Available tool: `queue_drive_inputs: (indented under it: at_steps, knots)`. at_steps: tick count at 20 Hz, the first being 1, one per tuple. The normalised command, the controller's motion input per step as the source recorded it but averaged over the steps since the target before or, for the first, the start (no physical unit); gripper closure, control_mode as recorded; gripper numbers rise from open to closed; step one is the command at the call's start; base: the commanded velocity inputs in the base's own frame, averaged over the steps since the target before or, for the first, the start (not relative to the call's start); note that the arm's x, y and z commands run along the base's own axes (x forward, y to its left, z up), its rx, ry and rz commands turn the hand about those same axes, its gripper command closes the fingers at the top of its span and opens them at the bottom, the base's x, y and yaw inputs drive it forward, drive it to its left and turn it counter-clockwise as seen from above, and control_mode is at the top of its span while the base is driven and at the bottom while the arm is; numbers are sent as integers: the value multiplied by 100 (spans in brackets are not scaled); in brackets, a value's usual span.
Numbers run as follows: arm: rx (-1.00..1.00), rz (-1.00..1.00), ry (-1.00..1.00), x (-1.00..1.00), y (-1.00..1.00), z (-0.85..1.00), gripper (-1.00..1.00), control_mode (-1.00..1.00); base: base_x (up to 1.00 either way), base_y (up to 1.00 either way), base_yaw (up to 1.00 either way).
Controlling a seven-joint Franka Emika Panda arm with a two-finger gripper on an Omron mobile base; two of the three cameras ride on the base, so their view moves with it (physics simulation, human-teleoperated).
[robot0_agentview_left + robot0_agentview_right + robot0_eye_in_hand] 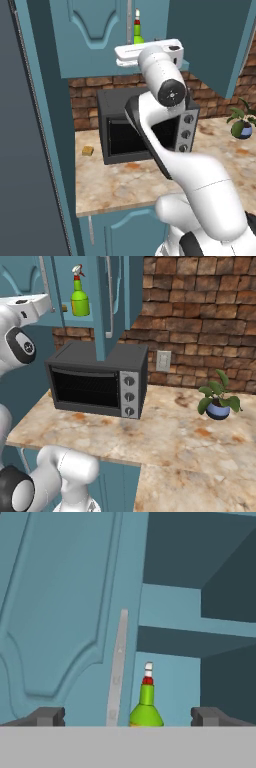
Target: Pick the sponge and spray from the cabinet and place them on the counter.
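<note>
Hand view: pincer [128, 716] spread wide, both dark fingertips [46, 716] apart at the bottom, nothing between the pads. Small green spray bottle with narrow neck and white-and-red top [146, 699] stands upright straight ahead of the pincer, centred between the fingertips but farther in, not touched. Just left of the bottle, the long silver bar handle [117, 667] of the teal-blue arched-panel cabinet door [60, 612]. Beyond the bottle, the teal upper cabinet's [170, 607] inner wall and shelf.

Left base view: white hand sits at the cabinet's shelf edge, bottle [137, 30] just behind it. Below the pincer, a black toaster oven with silver knob panel [145, 130] on the beige marbled stone counter [120, 187]. Small orange-tan block [88, 150] on the counter, down and left of the oven.

Right base view: bottle [79, 293] upright on the shelf, right-hand door swung open. Potted green plant in a blue pot [219, 398] far right on the counter [180, 436], well apart. Sponge: can't tell where it is.
</note>
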Motion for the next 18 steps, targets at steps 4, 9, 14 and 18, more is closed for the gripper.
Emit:
queue_drive_inputs:
  at_steps: [4,9,14,18]
  knots:
    - [0,1,-1,27,0,-18,-100,-100,0,0,0]
    - [0,3,-7,25,0,-6,-100,-100,0,0,0]
    - [0,3,-13,22,0,0,-100,-100,0,0,0]
    - [0,0,-5,22,1,0,-100,-100,0,0,0]
